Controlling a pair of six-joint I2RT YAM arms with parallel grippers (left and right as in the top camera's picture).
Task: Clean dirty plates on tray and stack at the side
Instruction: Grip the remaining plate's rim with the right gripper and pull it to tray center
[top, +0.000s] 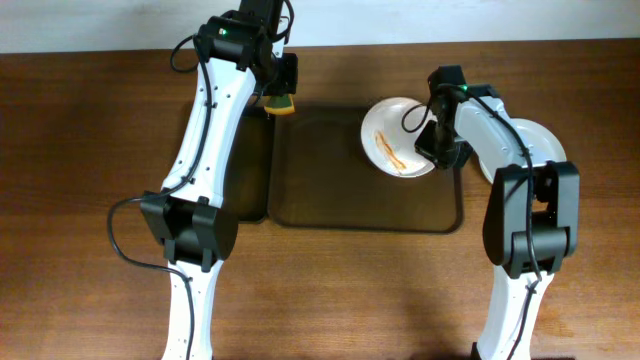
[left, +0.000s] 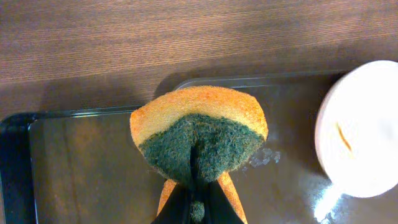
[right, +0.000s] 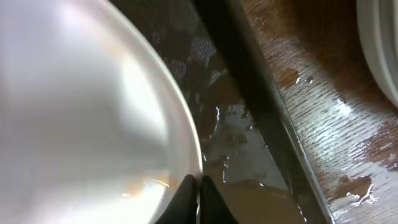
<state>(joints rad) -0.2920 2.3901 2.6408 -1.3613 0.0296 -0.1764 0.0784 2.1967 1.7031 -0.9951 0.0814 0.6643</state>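
Observation:
A white plate (top: 398, 137) with orange-red sauce streaks lies at the back right of the dark brown tray (top: 340, 190). My right gripper (top: 437, 156) is shut on that plate's right rim; in the right wrist view the fingertips (right: 188, 186) pinch the edge of the plate (right: 81, 112). Over the tray's back left corner, my left gripper (top: 281, 92) is shut on an orange and green sponge (top: 283, 105). The left wrist view shows the sponge (left: 199, 134) folded in the jaws, with the streaked plate (left: 367, 130) off to the right.
White plates (top: 540, 148) sit on the table right of the tray, partly under my right arm. A smaller black tray (top: 250, 170) lies left of the brown one. Water puddles (right: 367, 149) wet the wood beside the tray rim (right: 249, 81).

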